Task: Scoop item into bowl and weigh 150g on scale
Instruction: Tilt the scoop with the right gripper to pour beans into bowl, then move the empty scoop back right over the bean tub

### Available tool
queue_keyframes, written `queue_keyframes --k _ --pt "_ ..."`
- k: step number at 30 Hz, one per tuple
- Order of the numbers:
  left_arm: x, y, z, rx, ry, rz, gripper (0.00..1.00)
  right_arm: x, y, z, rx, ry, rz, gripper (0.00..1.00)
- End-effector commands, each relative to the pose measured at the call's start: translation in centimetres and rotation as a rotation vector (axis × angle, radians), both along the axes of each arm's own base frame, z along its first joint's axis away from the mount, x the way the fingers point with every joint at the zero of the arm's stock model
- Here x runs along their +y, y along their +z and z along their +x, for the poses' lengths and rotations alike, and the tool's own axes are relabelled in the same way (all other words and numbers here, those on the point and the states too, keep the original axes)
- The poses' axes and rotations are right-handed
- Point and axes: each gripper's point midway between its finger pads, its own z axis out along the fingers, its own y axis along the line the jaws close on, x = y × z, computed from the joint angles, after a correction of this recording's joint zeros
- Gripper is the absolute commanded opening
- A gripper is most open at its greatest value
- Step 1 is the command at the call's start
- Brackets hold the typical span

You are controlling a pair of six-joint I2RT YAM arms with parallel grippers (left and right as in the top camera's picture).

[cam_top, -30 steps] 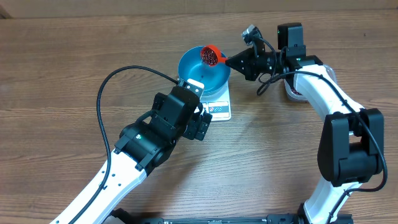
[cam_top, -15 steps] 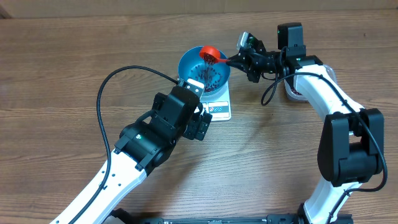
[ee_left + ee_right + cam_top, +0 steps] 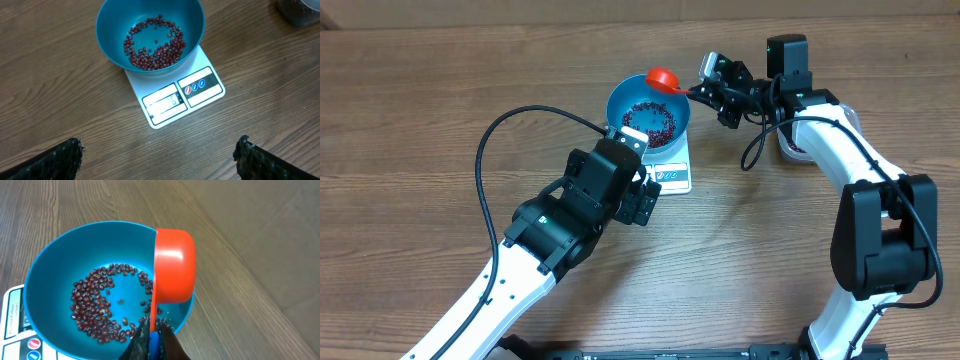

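While the right gripper (image 3: pixel 150 341) is clamped tight on the thin handle of an orange scoop (image 3: pixel 172 267), the scoop's cup is turned over so that its smooth rounded back faces up. Seen from above, the cup hangs over the far right rim of the bowl (image 3: pixel 618 105), with the gripper just right of the bowl, above the wooden table (image 3: pixel 420 100).

Round, deep and teal-blue, the bowl stands upright on the far part of the scale (image 3: pixel 142 82), a small flat white rectangle. The beans (image 3: pixel 152 52), small, dark red and oval, lie loose in the bottom of the bowl in a rough ring. The ring is thickest toward the scale's display, with a blue patch showing at its middle. They cover only the floor of the bowl.

Along the scale's near edge, clear of the bowl, are a small display (image 3: pixel 165 102) and a dark button panel (image 3: pixel 200 85). The digits are too small to read.

The left gripper (image 3: pixel 159 145) is at the near side of the scale, pointing toward the bowl. Its two black fingers (image 3: pixel 62 160) are spread wide apart with nothing between them. In its own camera's view the fingers are apart from both scale and bowl.

At the far right, partly under the right arm, is a clear tub (image 3: pixel 300 10) with dark contents. A black cable (image 3: pixel 490 150) loops over the table beside the left arm.
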Motion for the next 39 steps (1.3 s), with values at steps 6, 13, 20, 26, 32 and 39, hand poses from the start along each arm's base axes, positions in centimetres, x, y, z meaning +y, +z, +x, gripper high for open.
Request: queue_keyframes --k 6,13,20,26,32,39 --pt "0.3 0.2 0.5 -0.010 0.029 0.000 1.00 -0.3 3.2 -2.3 0.026 0.004 0.002 0.04" --pt "0.3 0.2 0.5 -0.010 0.029 0.000 1.00 -1.5 7.1 -4.3 -0.004 -0.053 -0.049 0.04" --pt "0.3 0.2 0.5 -0.010 0.029 0.000 0.99 -7.9 8.9 -2.0 0.050 -0.551 -0.171 0.04" --pt "0.3 0.2 0.5 -0.010 0.029 0.000 1.00 -15.5 8.1 -1.9 0.096 -1.014 -0.318 0.04" --pt "0.3 0.2 0.5 -0.010 0.029 0.000 1.00 -19.6 7.4 -3.5 0.109 -1.216 -0.464 0.04" --pt "0.3 0.2 0.5 -0.010 0.029 0.000 0.99 -23.5 6.7 -5.7 0.158 -1.369 -0.568 0.04"
